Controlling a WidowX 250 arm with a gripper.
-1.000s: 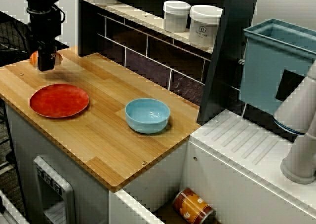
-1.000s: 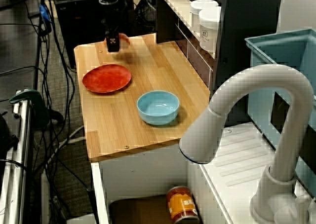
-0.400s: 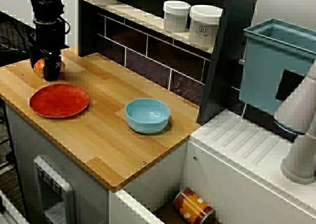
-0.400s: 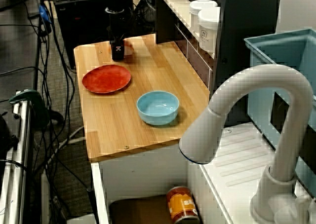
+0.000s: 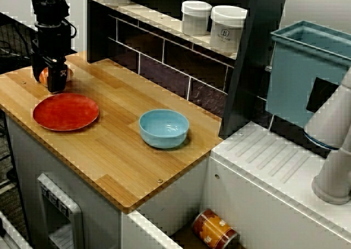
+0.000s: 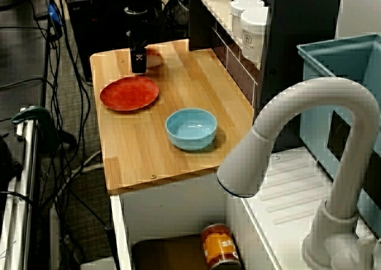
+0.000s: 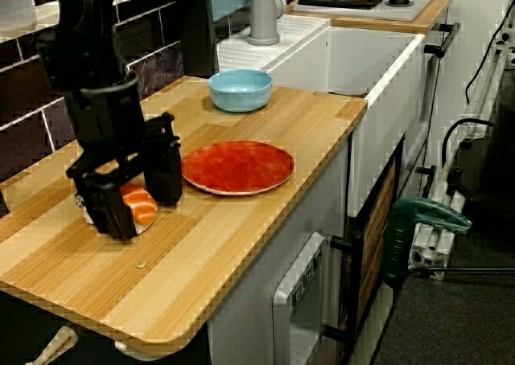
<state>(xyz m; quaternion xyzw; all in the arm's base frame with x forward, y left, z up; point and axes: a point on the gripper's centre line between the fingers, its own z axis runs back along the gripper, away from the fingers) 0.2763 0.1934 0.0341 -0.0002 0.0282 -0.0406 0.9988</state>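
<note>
My black gripper (image 7: 142,214) is down on the wooden counter (image 7: 265,212) at its far end. Its two fingers stand either side of an orange-and-white striped piece of food (image 7: 139,202) lying on the counter. The jaws are spread wide, and no squeeze on the food shows. In the view from the sink side, the gripper (image 5: 54,83) hides most of the food (image 5: 45,73). In the view from behind the faucet, the gripper (image 6: 139,68) stands in front of the food's left part. A red plate (image 7: 237,166) lies close beside it.
A light blue bowl (image 5: 164,128) sits mid-counter. Two white jars (image 5: 196,17) stand on the wall shelf above it. A teal bin (image 5: 307,68), the white faucet (image 6: 297,157) and the drainboard are to the right. A can (image 5: 214,230) lies in the sink.
The gripper has sunk a little at the food. In the last half second it has barely moved.
</note>
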